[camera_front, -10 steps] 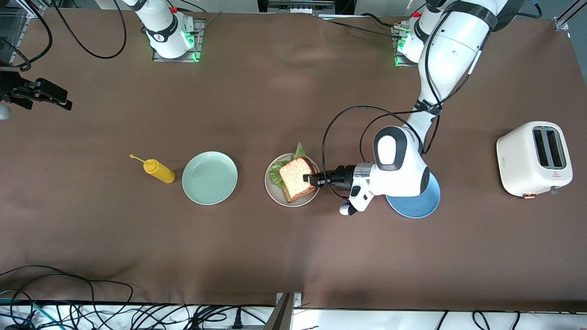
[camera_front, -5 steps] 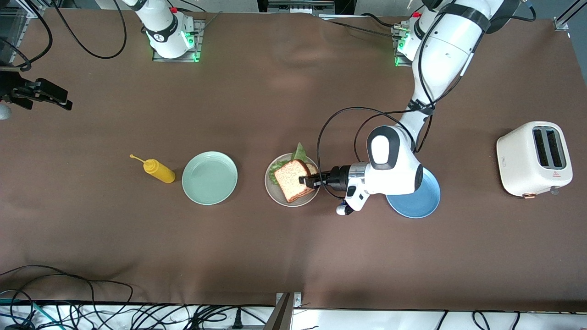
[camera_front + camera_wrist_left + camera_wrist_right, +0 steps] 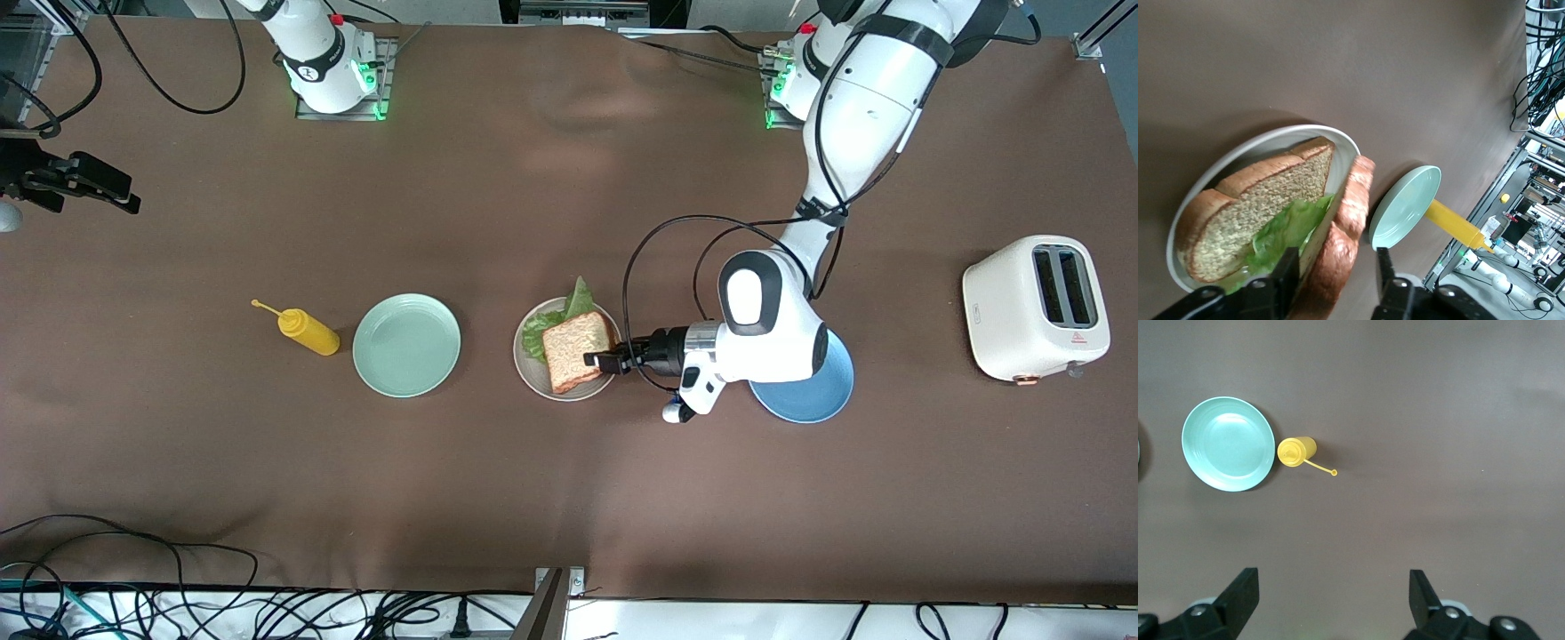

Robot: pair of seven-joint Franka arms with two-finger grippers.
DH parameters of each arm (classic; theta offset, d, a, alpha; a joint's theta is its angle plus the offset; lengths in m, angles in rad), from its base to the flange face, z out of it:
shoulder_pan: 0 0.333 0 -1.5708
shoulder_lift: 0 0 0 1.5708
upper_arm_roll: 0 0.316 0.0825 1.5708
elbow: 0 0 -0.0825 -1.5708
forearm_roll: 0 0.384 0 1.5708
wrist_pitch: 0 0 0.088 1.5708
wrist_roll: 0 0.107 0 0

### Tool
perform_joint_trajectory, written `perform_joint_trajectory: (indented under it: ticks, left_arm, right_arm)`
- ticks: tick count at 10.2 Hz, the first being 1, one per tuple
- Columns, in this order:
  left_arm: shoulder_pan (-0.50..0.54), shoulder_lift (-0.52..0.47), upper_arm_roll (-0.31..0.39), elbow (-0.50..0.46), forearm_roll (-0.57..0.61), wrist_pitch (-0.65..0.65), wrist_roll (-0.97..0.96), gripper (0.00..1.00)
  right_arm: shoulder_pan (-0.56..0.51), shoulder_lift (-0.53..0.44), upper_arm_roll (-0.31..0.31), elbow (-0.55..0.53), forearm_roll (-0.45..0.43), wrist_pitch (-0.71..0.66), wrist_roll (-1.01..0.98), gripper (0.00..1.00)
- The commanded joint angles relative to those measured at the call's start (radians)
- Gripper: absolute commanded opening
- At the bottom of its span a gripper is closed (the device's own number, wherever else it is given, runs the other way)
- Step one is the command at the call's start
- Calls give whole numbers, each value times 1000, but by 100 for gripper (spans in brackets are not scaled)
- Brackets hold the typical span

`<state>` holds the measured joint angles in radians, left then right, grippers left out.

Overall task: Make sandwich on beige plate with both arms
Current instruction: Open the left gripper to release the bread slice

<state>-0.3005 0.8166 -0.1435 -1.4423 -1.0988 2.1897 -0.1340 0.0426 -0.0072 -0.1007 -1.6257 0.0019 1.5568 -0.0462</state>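
Jaws opening around the top toast, the left gripper releases it over lettuce on the beige plate mid-table — next, likely back away; right gripper waits, spread, high over the table.

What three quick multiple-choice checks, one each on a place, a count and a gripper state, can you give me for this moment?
1. Where is the top toast slice?
A. in the toaster
B. over the beige plate
C. on the blue plate

2. How many plates are on the table?
A. two
B. three
C. four

3. What is the left gripper doing?
A. letting go of the top toast slice
B. open over the mustard bottle
C. holding the lettuce leaf

Answers: 1 B, the slice leans on the lettuce and lower slice. 2 B, beige, mint-green plate and blue plate. 3 A, its fingers are letting go of the slice's edge; the right gripper hangs open above the table.
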Motion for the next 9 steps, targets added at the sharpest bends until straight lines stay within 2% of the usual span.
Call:
perform_joint_trajectory:
  ticks: [1,5,6,9]
  left_arm:
    - [23,1,-1,3,-12,-18,13,64]
    - [61,3,1,8,117,-27,13,66]
    - [69,3,1,13,213,-27,13,66]
    - [89,4,1,0,247,-28,11,66]
  right_arm:
    - [-3,7,1,21,17,-20,-4,100]
    - [-3,7,1,21,17,-20,-3,100]
    - [-3,7,1,21,17,-20,-3,100]
    - [-3,7,1,21,17,-20,-1,100]
